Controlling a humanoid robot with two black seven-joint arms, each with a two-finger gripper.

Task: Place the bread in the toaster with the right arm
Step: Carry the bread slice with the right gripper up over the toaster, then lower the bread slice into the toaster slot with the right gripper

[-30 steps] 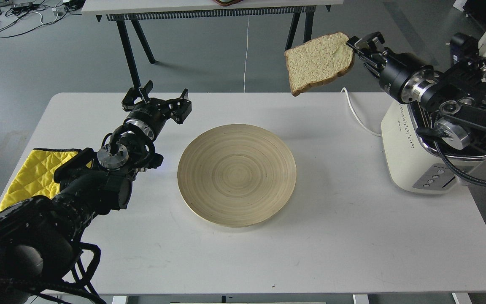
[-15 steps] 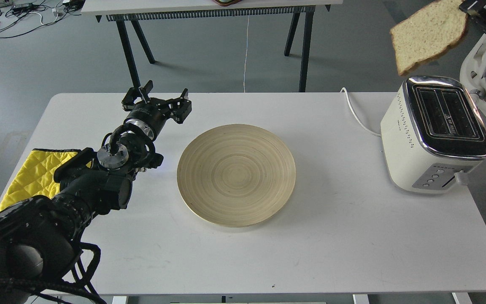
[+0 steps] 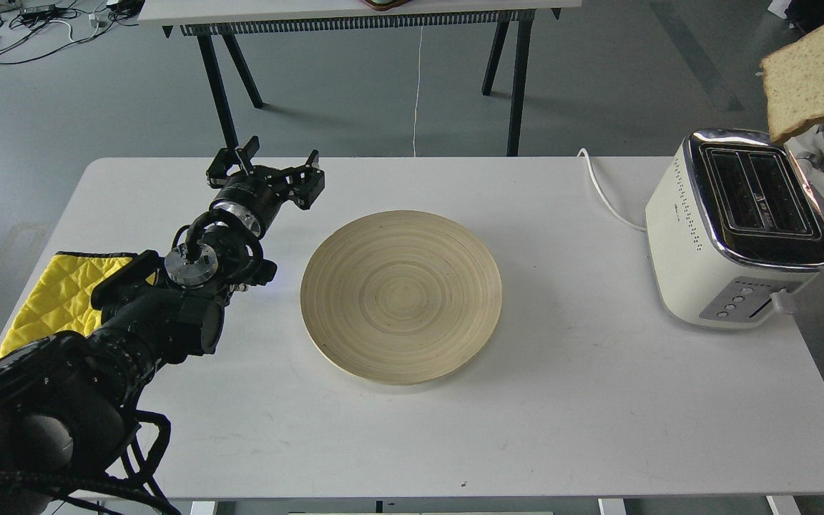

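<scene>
Left tool (image 3: 269,166) gapes wide above the table; right arm unseen.

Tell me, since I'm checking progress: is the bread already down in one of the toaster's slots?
No, the bread hangs in the air above and right of the toaster, whose two slots show empty.

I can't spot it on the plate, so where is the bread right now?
The bread hangs in the air at the head view's upper right edge, above and just right of the toaster.

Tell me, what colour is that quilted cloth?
Bright yellow with dark edging; the cloth shows in the head view.
</scene>
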